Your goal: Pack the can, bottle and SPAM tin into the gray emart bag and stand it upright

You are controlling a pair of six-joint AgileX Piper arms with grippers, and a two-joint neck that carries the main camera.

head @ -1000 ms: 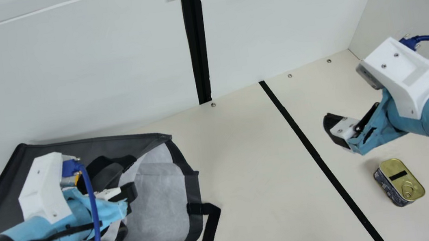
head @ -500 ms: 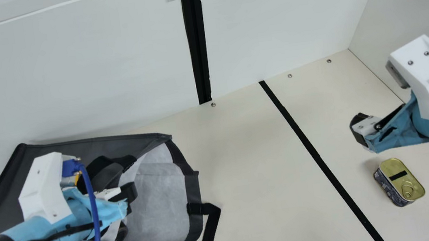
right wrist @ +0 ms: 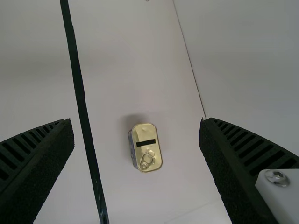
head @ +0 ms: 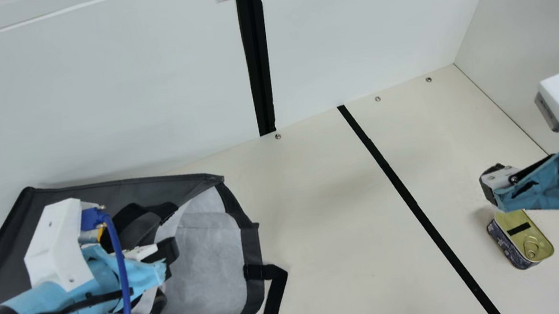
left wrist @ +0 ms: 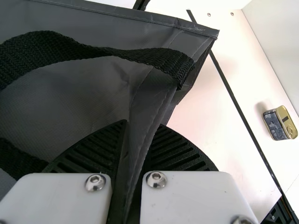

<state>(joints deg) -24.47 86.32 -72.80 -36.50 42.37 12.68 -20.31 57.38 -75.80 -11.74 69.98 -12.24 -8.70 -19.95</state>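
Your oblong gold-topped metal tin [head: 524,241] awaits packing, your right end effector [right wrist: 137,122] parted above; your left end effector [left wrist: 144,125] clamps the unstood gray fabric bag [head: 166,186].

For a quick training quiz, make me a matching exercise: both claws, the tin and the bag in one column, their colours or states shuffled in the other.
1. Left claw
2. Right claw
3. Tin
4. Bag

A. Gold on top
B. Open, holding nothing
C. Dark gray outside, paler inside
D. Shut on gray fabric

Right pairs: 1-D, 2-B, 3-A, 4-C
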